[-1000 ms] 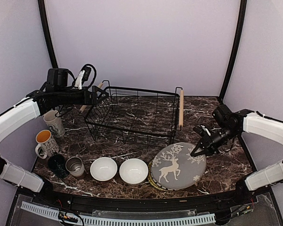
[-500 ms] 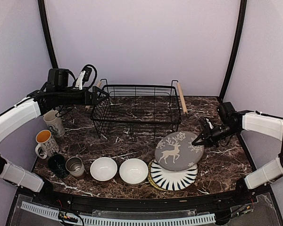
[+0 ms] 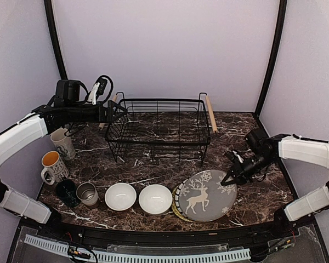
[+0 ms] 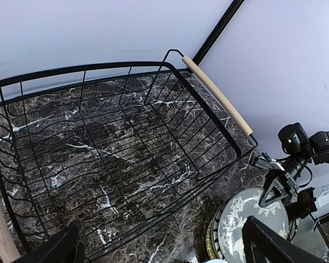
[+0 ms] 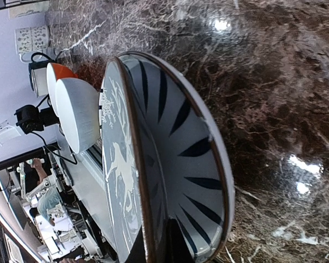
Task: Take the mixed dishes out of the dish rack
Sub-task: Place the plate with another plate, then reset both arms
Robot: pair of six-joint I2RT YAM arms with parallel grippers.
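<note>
The dish rack (image 3: pixel 159 129) stands level and empty at the back; the left wrist view looks down into it (image 4: pixel 216 98). My left gripper (image 3: pixel 120 109) hovers above its left end, fingers wide open (image 4: pixel 164 241). My right gripper (image 3: pixel 228 178) is shut on the right rim of the grey reindeer plate (image 3: pixel 205 189), fingers either side of the rim (image 5: pixel 153 246). That plate (image 5: pixel 118 164) leans on a white plate with dark stripes (image 5: pixel 192 148). Two white bowls (image 3: pixel 120 196) (image 3: pixel 155 199), a steel cup (image 3: pixel 88 193), a dark green mug (image 3: pixel 67 192) and two pale mugs (image 3: pixel 54 166) (image 3: pixel 62 142) stand on the table.
A yellow plate rim (image 3: pixel 175 201) shows under the plate stack. Black corner posts (image 3: pixel 268 60) rise at the back. The cups and mugs crowd the left front corner. The marble table (image 3: pixel 263 192) runs to the right of the plates.
The rack went from tilted to level. My right gripper raised the grey plate's edge, baring the striped plate, then lowered it back over the stack. The left arm stayed put.
</note>
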